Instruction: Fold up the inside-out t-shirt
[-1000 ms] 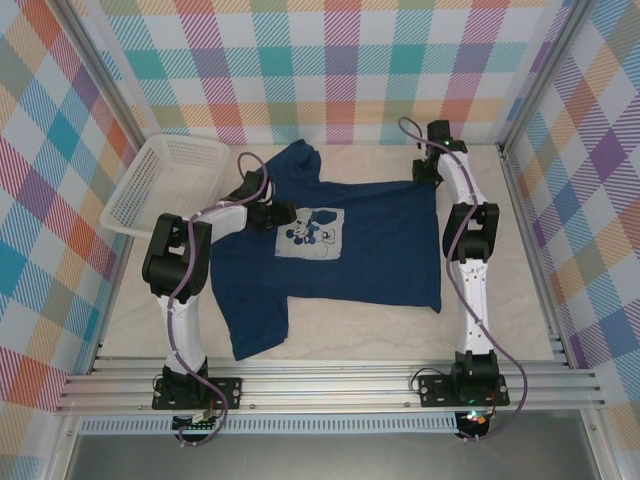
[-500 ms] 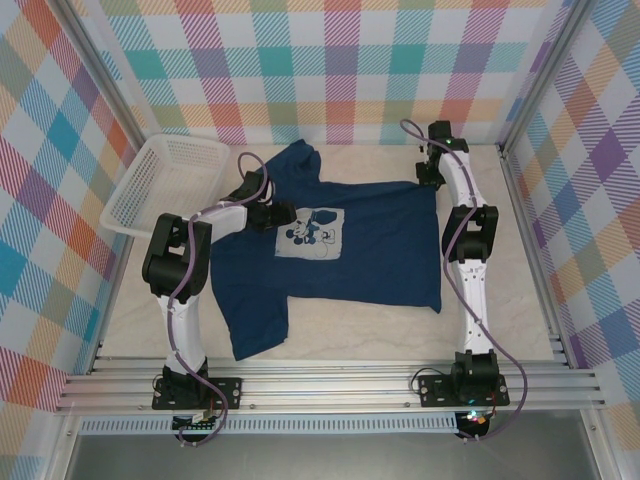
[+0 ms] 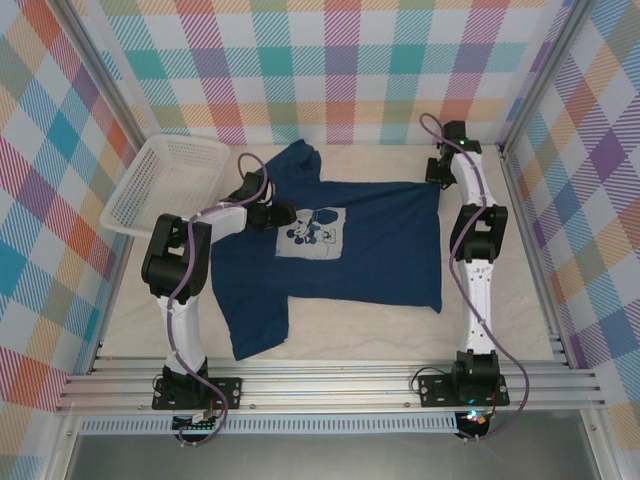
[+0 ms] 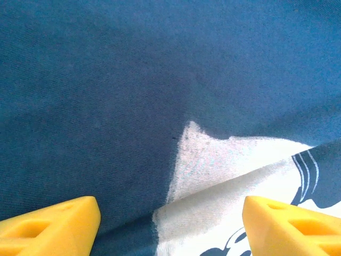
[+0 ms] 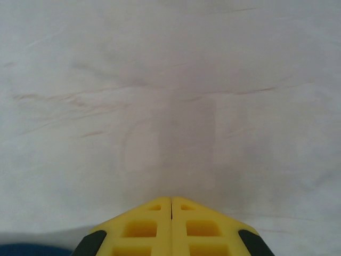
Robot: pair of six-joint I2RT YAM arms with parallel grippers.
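Navy t-shirt [image 3: 370, 250] spread flat on table [image 3: 520, 320]. Left claw [image 3: 278, 215] open over its centre-left print [image 3: 312, 235]; right claw [image 3: 441, 172] closed at upper-right corner.

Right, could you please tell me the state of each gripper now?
Left gripper: open, holding nothing, over the t-shirt.
Right gripper: shut; whether it pinches the t-shirt cannot be told.

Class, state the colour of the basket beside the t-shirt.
The basket is white; top external view.
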